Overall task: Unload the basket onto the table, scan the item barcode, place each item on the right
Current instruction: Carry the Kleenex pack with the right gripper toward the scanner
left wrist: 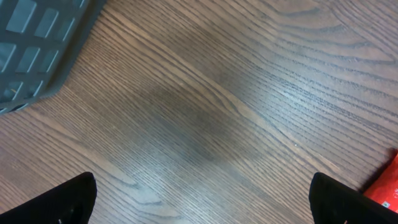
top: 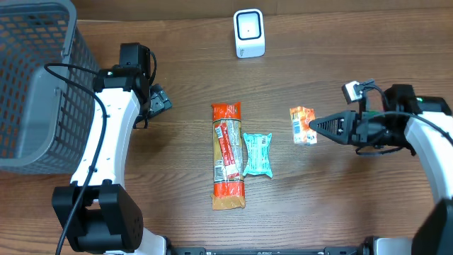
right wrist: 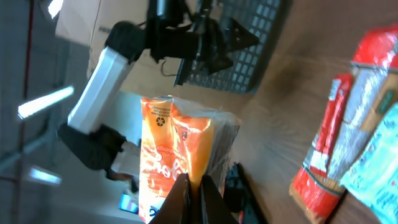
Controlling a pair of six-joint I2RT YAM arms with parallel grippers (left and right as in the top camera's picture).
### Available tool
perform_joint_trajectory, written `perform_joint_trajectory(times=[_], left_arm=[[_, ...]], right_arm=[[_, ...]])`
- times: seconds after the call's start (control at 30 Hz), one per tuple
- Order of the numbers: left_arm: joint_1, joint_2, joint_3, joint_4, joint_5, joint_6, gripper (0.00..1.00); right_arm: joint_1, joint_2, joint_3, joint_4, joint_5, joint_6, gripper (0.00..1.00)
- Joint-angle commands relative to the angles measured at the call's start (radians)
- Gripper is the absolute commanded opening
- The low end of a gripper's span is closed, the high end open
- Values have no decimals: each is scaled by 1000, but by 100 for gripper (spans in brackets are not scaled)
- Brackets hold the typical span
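Note:
My right gripper (top: pixel 313 127) is shut on a small orange snack packet (top: pixel 303 125) and holds it off the table at the right. In the right wrist view the fingertips (right wrist: pixel 186 186) pinch the packet's lower edge, and the orange packet (right wrist: pixel 177 143) stands up above them. The white scanner (top: pixel 249 33) stands at the back centre of the table. My left gripper (top: pixel 157 99) hovers open over bare wood beside the basket, its two dark fingertips (left wrist: pixel 74 199) spread far apart with nothing between them.
A grey mesh basket (top: pixel 28 85) fills the far left. A long red and tan package (top: pixel 228 156) and a teal packet (top: pixel 257 154) lie side by side mid-table. The red corner of the long package (left wrist: pixel 385 186) shows in the left wrist view.

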Motion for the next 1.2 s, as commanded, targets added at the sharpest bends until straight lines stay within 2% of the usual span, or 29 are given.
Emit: perform_joint_trajectory(times=[0.0, 0.6, 1.17], left_arm=[[-5, -19, 15, 1, -14, 12, 100], [-5, -19, 15, 2, -14, 11, 100], [-5, -19, 15, 1, -14, 12, 100]], right_arm=[[-2, -67, -1, -2, -46, -77, 4], [-2, -102, -1, -34, -46, -77, 4], [-2, -101, -1, 31, -45, -64, 4]])
